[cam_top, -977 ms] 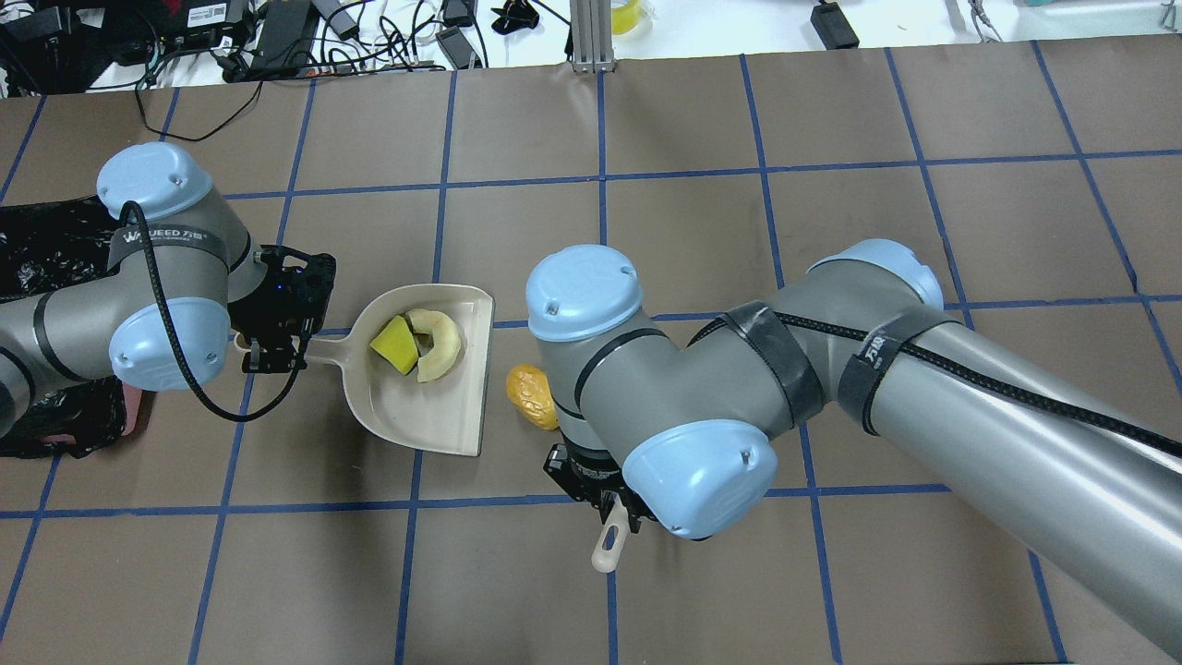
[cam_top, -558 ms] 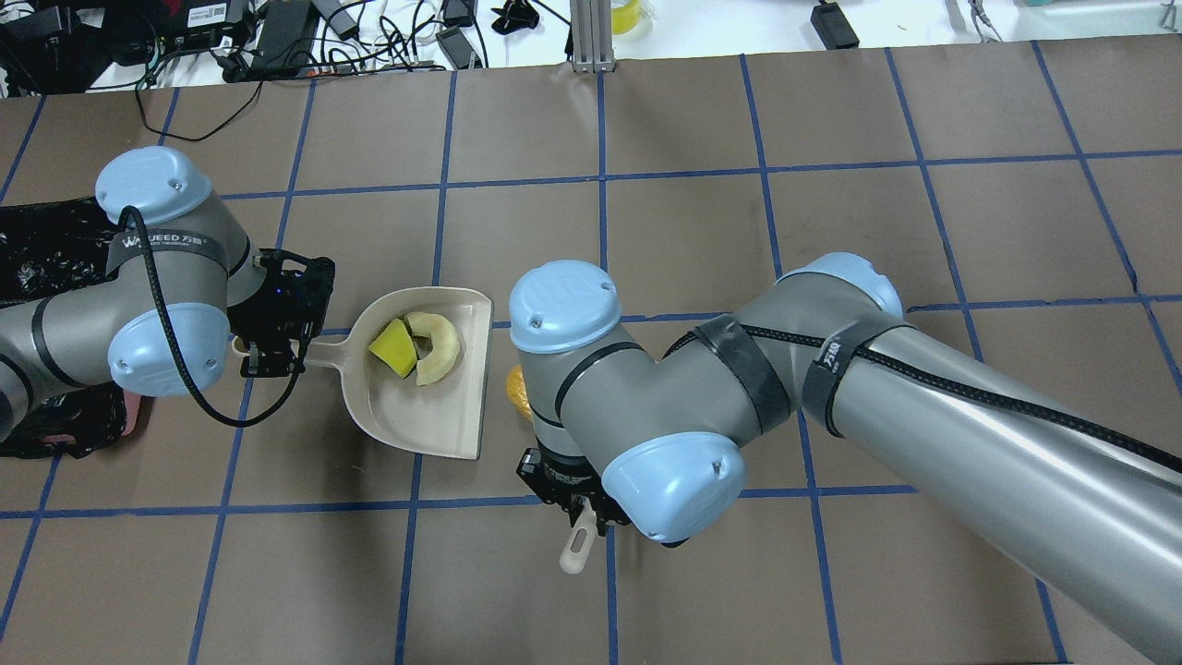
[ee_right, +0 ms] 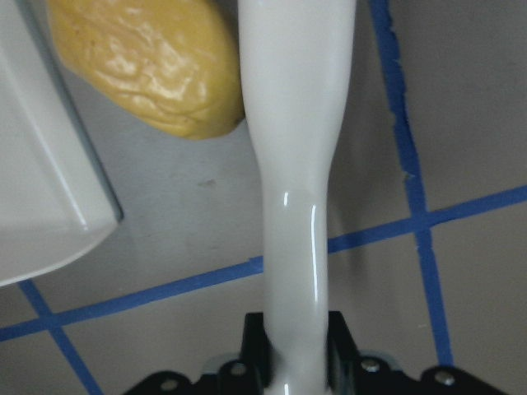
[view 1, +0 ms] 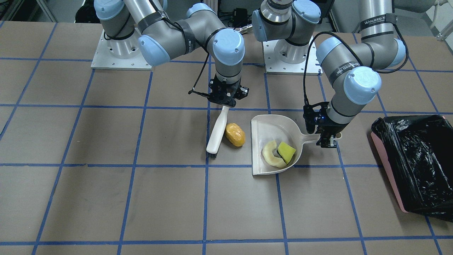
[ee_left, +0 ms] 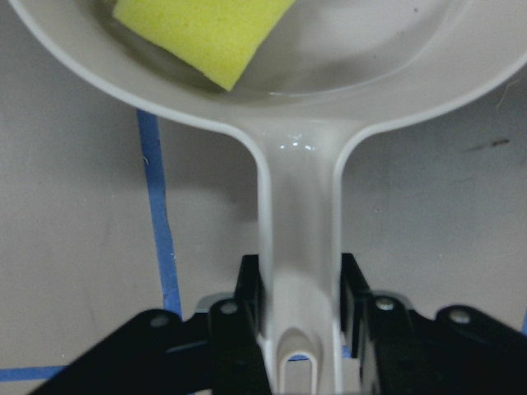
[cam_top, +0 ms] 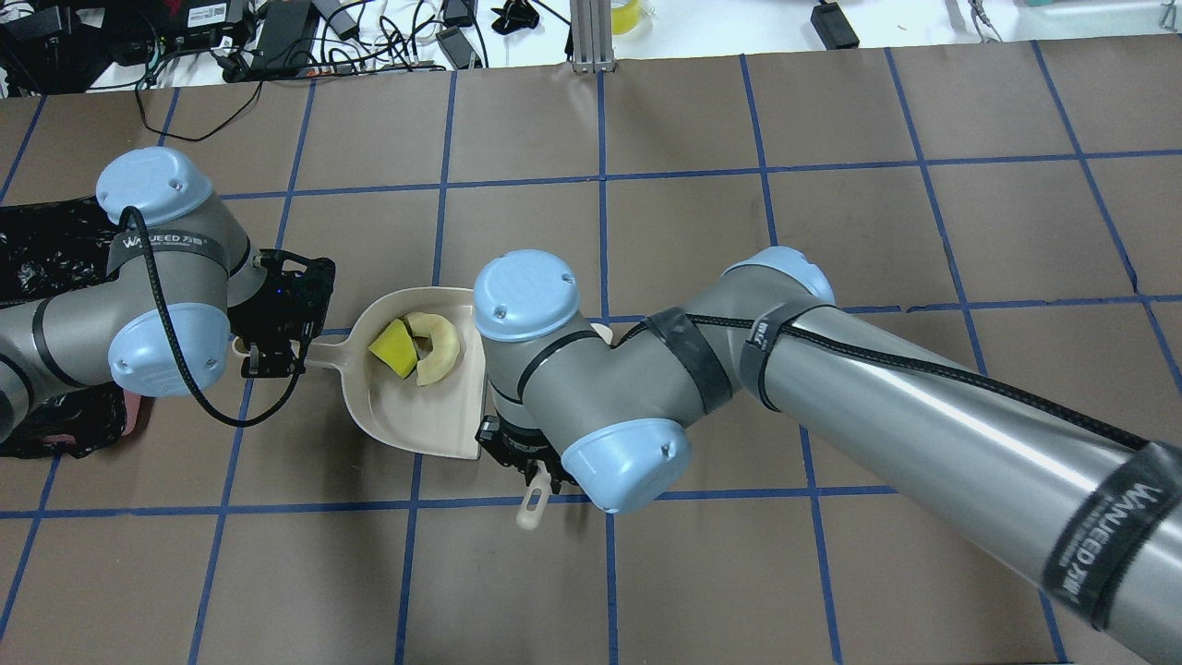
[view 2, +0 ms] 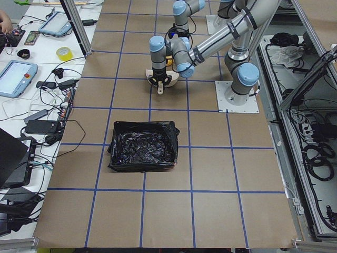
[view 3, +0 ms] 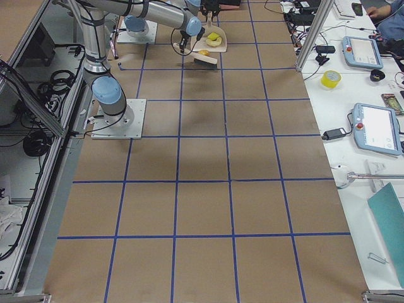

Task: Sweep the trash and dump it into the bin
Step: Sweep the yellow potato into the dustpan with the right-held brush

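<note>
The glossy golden-brown potato-like lump (view 1: pixel 235 134) lies on the brown paper-covered table (view 1: pixel 106 184). In the front-facing view its long axis slants from upper left to lower right. It sits between the beige hand brush (view 1: pixel 217 132) and the straight open edge of the beige plastic dustpan (view 1: pixel 269 126), pressed against the brush's side and a little apart from the pan.

The yellow sponge wedge with a dark green layer (view 1: pixel 286 151) and the pale yellow curved peel (view 1: pixel 270 156) lie side by side inside the dustpan near its rounded back.

The brush runs lengthwise away from the robot, dark bristles at its far end. The right gripper (view 1: pixel 225 102) pinches its handle. The left gripper (view 1: pixel 328 139) pinches the dustpan's handle, which points toward the pink tub lined with a crinkled black bag (view 1: pixel 410 152), well apart at the robot's left.

Bands on both arms read "WANJEED". Blue tape lines grid the table.
</note>
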### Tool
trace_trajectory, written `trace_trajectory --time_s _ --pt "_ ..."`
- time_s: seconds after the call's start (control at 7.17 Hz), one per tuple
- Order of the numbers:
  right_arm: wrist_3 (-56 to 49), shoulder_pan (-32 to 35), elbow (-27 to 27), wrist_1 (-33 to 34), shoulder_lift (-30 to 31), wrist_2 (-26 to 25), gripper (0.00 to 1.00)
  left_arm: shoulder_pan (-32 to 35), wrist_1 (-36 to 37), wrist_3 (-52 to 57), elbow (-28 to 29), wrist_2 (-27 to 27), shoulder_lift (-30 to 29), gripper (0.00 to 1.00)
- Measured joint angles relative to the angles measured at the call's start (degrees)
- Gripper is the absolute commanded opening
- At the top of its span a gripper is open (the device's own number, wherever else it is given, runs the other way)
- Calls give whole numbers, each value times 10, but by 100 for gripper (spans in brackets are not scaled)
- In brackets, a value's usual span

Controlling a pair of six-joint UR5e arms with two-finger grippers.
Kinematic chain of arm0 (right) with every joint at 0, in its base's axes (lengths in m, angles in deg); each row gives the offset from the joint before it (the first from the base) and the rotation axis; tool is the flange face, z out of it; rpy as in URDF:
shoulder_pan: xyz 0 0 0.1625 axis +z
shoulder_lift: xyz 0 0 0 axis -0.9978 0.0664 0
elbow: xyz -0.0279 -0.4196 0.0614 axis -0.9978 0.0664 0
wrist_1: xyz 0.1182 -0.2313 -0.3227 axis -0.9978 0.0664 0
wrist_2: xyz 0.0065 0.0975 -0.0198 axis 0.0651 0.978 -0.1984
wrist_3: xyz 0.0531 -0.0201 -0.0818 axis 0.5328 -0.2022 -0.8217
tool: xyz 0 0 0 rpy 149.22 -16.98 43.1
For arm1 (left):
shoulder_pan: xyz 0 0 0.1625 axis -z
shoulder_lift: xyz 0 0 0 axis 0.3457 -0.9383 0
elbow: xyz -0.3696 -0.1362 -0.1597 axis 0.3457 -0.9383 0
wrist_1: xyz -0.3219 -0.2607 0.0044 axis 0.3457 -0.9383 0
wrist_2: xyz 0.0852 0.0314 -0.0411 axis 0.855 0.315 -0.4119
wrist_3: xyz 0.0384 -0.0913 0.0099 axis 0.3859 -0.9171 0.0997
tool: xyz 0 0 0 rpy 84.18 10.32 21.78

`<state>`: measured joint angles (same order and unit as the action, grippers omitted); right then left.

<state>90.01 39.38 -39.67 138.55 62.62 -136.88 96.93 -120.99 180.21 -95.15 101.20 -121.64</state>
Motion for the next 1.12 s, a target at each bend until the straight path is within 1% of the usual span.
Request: trace_trajectory --time_s 0.28,0.56,0.7,0.84,1.12 --pt "-4 23 82 4 -56 15 0 -1 0 -1 0 0 0 4" --pt "-12 29 138 13 -89 35 0 -1 0 -1 0 -1 -1 4" --pt "-20 29 152 17 -95 50 0 -1 1 -1 0 -1 -1 4" --pt "-32 29 157 10 -96 50 0 -3 1 0 0 -2 -2 4" --pt "-58 28 161 -28 -88 15 0 -11 2 2 1 -11 -3 3"
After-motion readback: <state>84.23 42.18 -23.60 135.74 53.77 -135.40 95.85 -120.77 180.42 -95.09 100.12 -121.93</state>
